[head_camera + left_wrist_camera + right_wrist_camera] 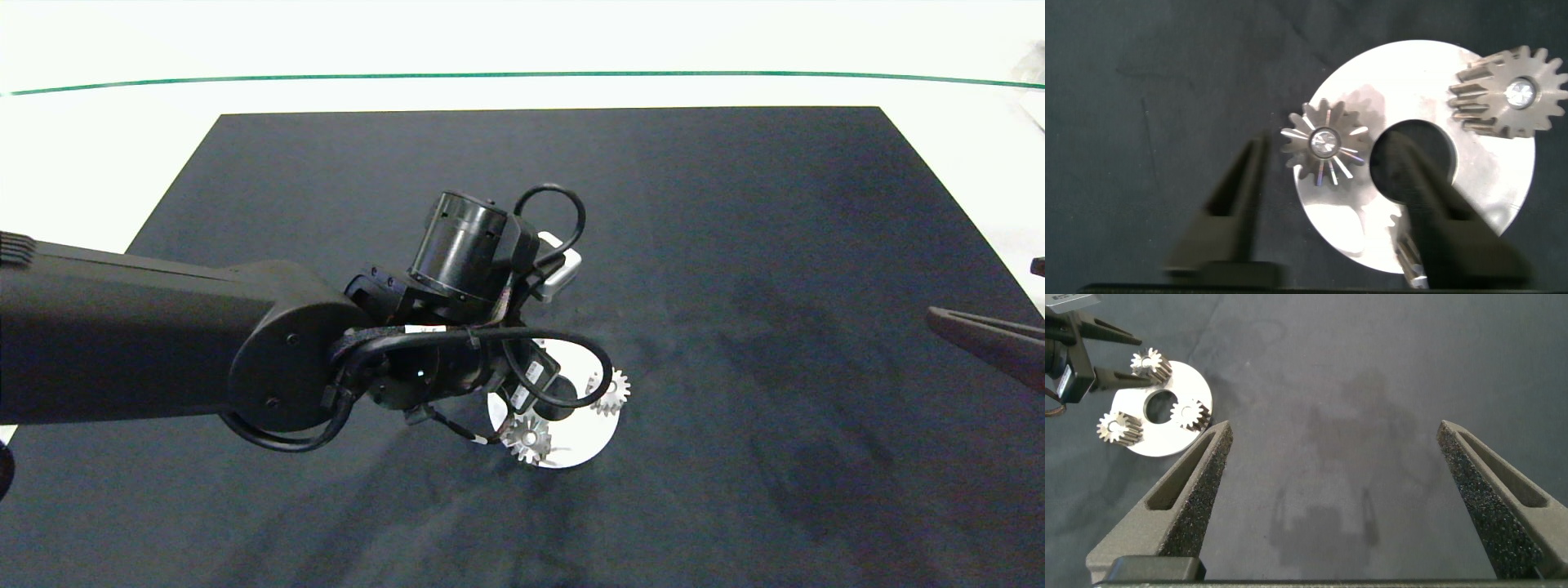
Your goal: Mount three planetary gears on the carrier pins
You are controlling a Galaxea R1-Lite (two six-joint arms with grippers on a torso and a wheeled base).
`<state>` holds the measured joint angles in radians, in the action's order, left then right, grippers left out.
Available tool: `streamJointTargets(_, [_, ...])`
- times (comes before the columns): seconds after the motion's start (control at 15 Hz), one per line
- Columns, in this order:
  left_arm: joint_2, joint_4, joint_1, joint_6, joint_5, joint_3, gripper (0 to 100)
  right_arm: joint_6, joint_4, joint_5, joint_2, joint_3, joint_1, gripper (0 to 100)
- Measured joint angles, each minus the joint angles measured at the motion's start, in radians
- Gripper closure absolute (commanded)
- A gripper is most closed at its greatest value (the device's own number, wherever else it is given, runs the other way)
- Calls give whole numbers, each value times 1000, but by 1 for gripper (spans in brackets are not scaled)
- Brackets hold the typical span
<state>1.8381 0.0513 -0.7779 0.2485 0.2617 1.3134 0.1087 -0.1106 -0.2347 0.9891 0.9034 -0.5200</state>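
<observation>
The left tool (pixel 1327 216) hangs directly above the white disc (pixel 1486 192), its two dark fingers spread apart and gripping nothing. One finger (pixel 1233 204) sits over the dark mat (pixel 1143 90) just beside the disc's edge; the other (pixel 1437 220) crosses the disc's large centre hole (pixel 1413 155). Between the fingers, one planetary gear (pixel 1324 144) sits on the disc near its rim, a bright pin end showing in its middle. A second planetary gear (pixel 1512 91) sits at the disc's opposite side, also with a pin end in its centre. The third gear (pixel 1404 241) is mostly hidden behind the finger; only a few teeth show in this view.

From the right wrist camera, all three gears are visible, spaced evenly around the centre hole of the disc (pixel 1159 437): one (pixel 1150 363) next to the left tool's fingers, one (pixel 1117 427) and one (pixel 1190 415). Each appears seated on a carrier pin (the pins themselves are largely covered by the gears).

From overhead, the left arm (pixel 163 343) reaches in from the left side and covers much of the disc (pixel 571 453); two gears (pixel 529 439) (pixel 611 392) peek out beneath its cables.

The right tool (pixel 1335 474) is well apart from the disc, released and wide open over bare mat. Overhead, both fingers of it show at the right edge, one just as a tip. The mat lies on a pale surface (pixel 98 155).
</observation>
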Motion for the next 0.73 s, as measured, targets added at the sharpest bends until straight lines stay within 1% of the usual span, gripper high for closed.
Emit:
streamJointTargets(0.2, [-43,9,8,-4,1,-4,0,1,0,0,-1,0,0,0])
streamJointTargets(0.33, [-111,48,45,-15,1,-18,0,11,1,-1,-6,0,0,0])
streamJointTargets(0.4, [-158,76,76,-34,1,-25,0,19,1,-3,-11,0,0,0])
streamJointTargets(0.53, [-267,128,158,-76,2,-38,0,22,1,-11,-22,3,7,0])
streamJointTargets(0.67, [-384,152,270,-100,2,-67,0,26,-3,-28,-32,3,26,0])
streamJointTargets(0.73, [-438,158,339,-105,2,-87,0,37,-3,-30,-35,3,44,0])
